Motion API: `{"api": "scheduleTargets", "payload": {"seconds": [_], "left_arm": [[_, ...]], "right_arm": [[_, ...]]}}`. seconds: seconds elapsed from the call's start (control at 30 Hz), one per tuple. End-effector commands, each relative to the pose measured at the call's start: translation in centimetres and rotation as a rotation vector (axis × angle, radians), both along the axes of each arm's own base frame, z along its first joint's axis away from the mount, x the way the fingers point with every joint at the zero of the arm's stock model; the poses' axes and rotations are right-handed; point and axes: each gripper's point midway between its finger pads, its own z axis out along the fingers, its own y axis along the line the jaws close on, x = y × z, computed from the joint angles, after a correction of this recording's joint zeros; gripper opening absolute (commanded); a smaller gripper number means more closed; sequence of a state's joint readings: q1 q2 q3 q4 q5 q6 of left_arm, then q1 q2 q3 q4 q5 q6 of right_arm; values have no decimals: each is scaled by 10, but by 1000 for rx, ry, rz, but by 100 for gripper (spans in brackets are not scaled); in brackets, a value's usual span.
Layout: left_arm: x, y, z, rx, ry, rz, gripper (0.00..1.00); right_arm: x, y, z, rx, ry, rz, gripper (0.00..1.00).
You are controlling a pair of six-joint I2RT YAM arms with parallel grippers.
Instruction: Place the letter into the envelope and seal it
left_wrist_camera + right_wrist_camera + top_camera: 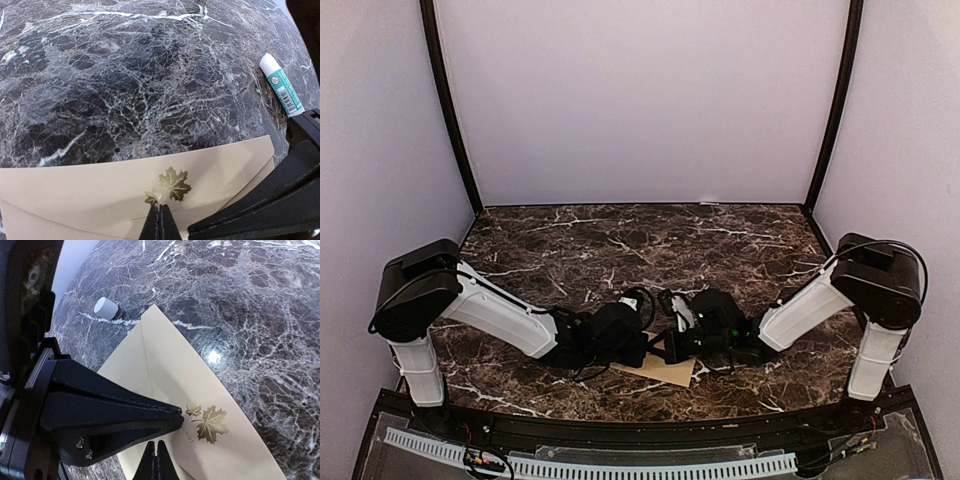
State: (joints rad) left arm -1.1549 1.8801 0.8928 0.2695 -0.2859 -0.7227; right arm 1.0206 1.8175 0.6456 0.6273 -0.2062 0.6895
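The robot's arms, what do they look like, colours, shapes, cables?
Both the left arm and right arm have white tubular links, with rounded black housings at the joints and black wrists. Thin black cables loop near the wrists. The fingers are matte black wedges tapering to points. No markings are readable.

From above I see the envelope (665, 370) flat on the table (620, 240) at 6 o'clock, close to the near edge. The left gripper (160, 216) is over it from 9 o'clock and the right gripper (156, 452) from 3 o'clock, their tips side by side on its flap. In my left wrist view a small uncapped tube (281, 85) lies on the table at 2 o'clock, near the envelope's corner.
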Motion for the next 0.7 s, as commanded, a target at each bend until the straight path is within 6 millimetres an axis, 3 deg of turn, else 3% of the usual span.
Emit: {"api": "scheduleTargets", "payload": {"seconds": [0.0, 0.17, 0.3, 0.53, 0.67], "left_arm": [[-23, 39, -44, 175, 99, -14, 0], [-23, 40, -45, 177, 99, -12, 0], [-23, 42, -46, 181, 98, -10, 0], [-23, 41, -45, 182, 95, -16, 0], [-23, 40, -46, 180, 94, -24, 0]], "right_arm": [[8, 3, -15, -36, 4, -16, 0], [7, -4, -36, -80, 31, -36, 0], [5, -23, -47, -125, 39, -74, 0], [7, -54, -49, -177, 25, -138, 0], [9, -58, -47, -180, 24, -144, 0]]}}
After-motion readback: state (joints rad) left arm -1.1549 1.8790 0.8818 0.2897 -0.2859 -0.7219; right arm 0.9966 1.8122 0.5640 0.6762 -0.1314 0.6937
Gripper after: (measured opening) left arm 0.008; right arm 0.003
